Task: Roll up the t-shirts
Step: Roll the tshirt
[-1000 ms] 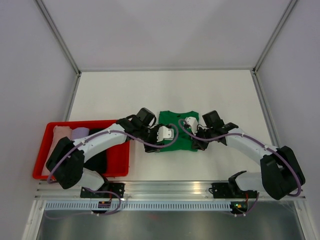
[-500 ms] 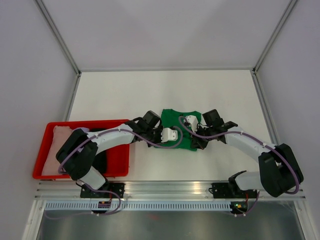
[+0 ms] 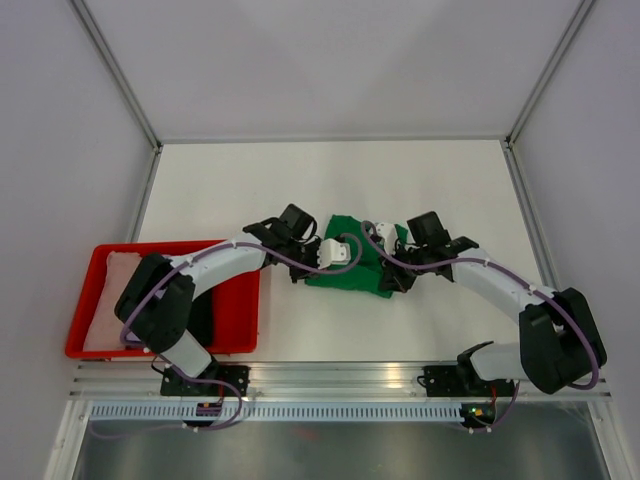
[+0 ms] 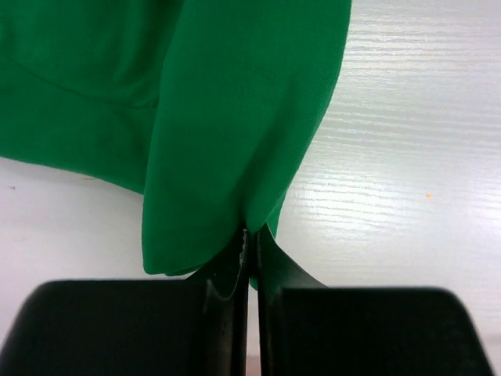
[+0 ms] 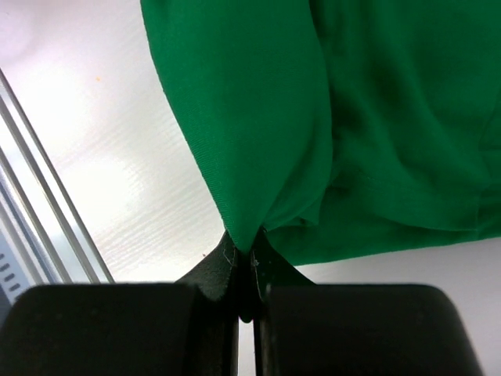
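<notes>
A bright green t-shirt (image 3: 352, 268) lies bunched on the white table between my two arms. My left gripper (image 3: 322, 270) is shut on a fold at its left near edge, and the cloth (image 4: 235, 102) rises from the pinched tips (image 4: 250, 235). On the right near edge my right gripper (image 3: 393, 282) is shut on another fold, with green fabric (image 5: 313, 102) drawn up from between its tips (image 5: 244, 247). A pale pink t-shirt (image 3: 105, 300) lies in the red tray, with a black one (image 3: 203, 315) partly hidden under my left arm.
The shallow red tray (image 3: 160, 245) sits at the near left, partly under my left arm. A metal rail (image 3: 340, 375) runs along the near table edge. White walls with aluminium posts (image 3: 525, 110) enclose the far and side edges.
My left gripper has closed on the green shirt's left edge. Both wrists have shifted slightly toward the far side, and the shirt is still bunched.
</notes>
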